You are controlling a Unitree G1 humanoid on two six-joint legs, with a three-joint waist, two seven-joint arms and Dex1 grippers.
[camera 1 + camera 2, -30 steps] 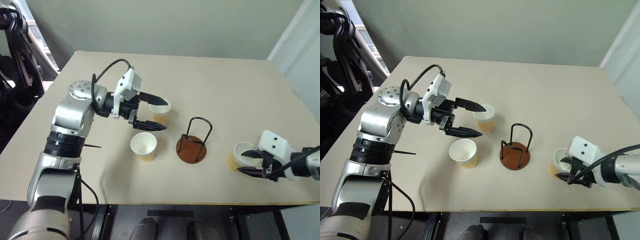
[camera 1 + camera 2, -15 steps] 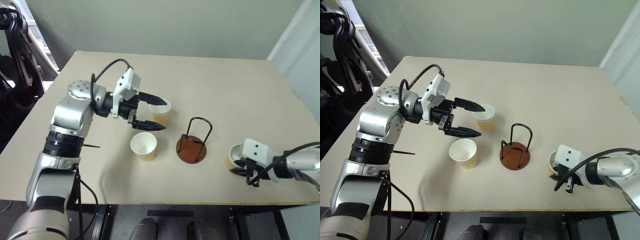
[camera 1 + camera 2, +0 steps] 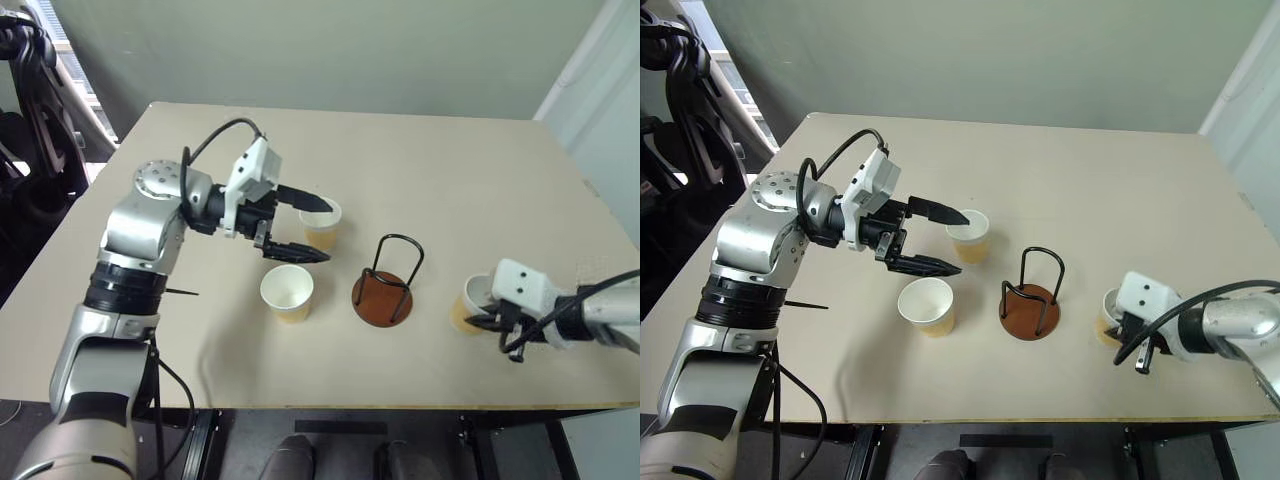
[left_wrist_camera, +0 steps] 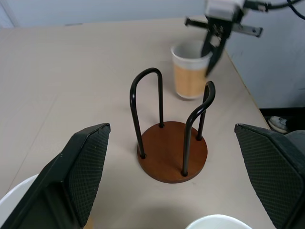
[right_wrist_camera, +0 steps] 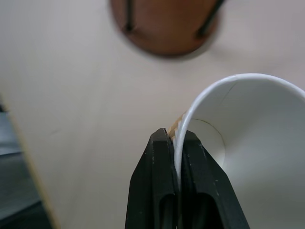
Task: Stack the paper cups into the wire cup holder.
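My right gripper (image 5: 177, 143) pinches the rim of one paper cup (image 3: 468, 300) (wall clamped btwn both fingers), wire cup holder (image 3: 383, 285) just to its left. My left gripper (image 3: 300, 225) gapes wide, holding nothing, two cups (image 3: 287, 292) beside its fingertips.

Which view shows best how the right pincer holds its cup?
The right wrist view: both fingers pinch the cup wall at the rim. In the eye views the pincer hides the contact.
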